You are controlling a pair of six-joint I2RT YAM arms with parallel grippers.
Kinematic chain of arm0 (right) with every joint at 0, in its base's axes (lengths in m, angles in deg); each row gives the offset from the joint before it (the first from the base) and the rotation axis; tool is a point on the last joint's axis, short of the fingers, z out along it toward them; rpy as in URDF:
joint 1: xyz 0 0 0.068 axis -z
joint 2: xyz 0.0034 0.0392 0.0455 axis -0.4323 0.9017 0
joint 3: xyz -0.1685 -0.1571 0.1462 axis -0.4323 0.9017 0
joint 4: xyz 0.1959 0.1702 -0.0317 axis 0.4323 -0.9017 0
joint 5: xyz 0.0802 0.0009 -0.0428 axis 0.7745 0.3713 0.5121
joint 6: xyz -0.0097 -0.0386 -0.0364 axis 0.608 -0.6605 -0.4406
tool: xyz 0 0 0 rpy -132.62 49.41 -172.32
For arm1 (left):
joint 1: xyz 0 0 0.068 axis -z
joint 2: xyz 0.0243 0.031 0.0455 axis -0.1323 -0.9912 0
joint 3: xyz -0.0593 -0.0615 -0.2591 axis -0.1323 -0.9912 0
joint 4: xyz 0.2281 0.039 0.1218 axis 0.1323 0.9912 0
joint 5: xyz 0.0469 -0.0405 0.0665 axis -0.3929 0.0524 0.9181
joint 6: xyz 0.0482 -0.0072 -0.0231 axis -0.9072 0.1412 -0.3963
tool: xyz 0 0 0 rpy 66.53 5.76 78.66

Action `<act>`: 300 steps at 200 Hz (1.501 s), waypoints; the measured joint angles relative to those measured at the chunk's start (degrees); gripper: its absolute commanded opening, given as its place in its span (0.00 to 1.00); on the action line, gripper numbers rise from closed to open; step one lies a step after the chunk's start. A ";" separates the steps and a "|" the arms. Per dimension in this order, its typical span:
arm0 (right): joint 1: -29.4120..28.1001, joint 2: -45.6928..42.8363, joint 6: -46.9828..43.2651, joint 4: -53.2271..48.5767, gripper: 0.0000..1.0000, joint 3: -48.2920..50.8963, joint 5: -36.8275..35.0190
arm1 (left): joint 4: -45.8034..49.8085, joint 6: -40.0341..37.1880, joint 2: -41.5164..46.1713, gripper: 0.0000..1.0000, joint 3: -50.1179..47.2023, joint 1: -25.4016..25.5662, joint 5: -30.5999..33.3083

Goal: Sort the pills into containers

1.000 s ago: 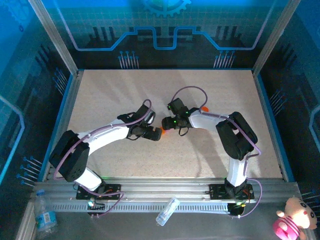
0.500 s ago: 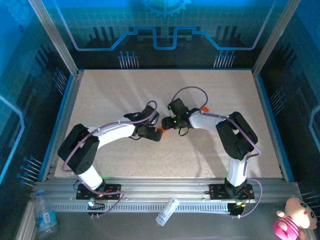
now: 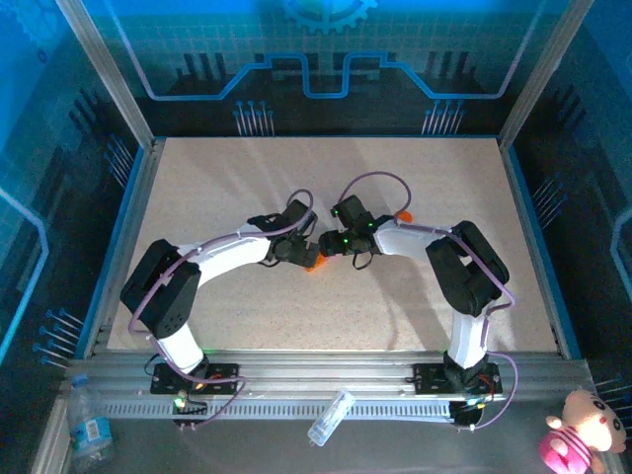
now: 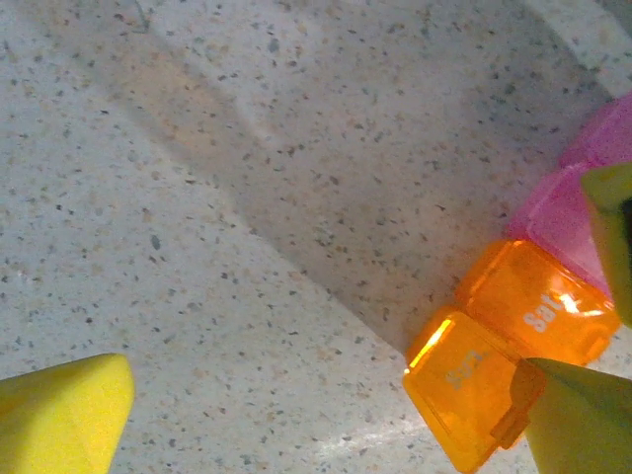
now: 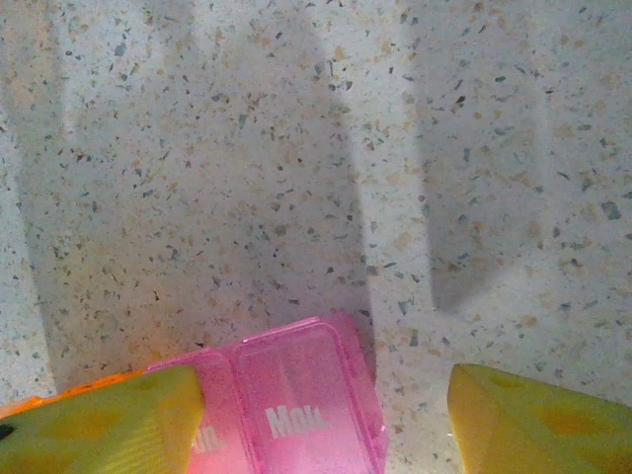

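Note:
The containers [image 4: 499, 341] are a short strip of joined lidded compartments, orange at one end and pink [image 5: 296, 400] at the other, lying flat on the speckled table [image 3: 247, 188] between the two grippers. In the top view only the strip's orange end [image 3: 314, 263] shows. My left gripper [image 4: 321, 415] is open and low over the table. Its right fingertip [image 4: 583, 425] overlaps the end orange compartment. My right gripper [image 5: 321, 420] is open astride the pink end. Its left finger [image 5: 99, 420] covers part of a pink lid, and a gap remains on the right. The pills are out of view.
A small orange thing [image 3: 403, 214] lies on the table behind the right arm. Blue-edged walls [image 3: 128, 217] ring the table. On the rail outside it lie a clear plastic bottle [image 3: 331, 417], a water bottle [image 3: 89, 432] and a pink plush toy [image 3: 583, 434].
The left arm has swung its gripper right and slightly away, up to the orange end of the strip. The right arm has hardly moved.

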 measured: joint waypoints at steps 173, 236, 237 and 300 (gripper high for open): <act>0.00 -0.02 0.68 0.26 0.68 -0.07 0.39 | -0.35 2.95 -2.67 0.99 0.15 -5.07 -4.04; 2.82 -4.52 -0.72 -7.17 0.71 -6.64 1.77 | 1.03 5.81 11.41 0.99 4.33 -5.07 -7.96; 2.93 -4.74 -0.72 -7.26 0.71 -6.80 1.77 | 1.03 5.88 11.56 0.99 4.37 -5.07 -8.09; 11.87 -17.22 -3.15 -12.76 0.76 -9.44 -0.33 | 0.50 21.51 19.39 0.99 8.17 -5.05 -15.69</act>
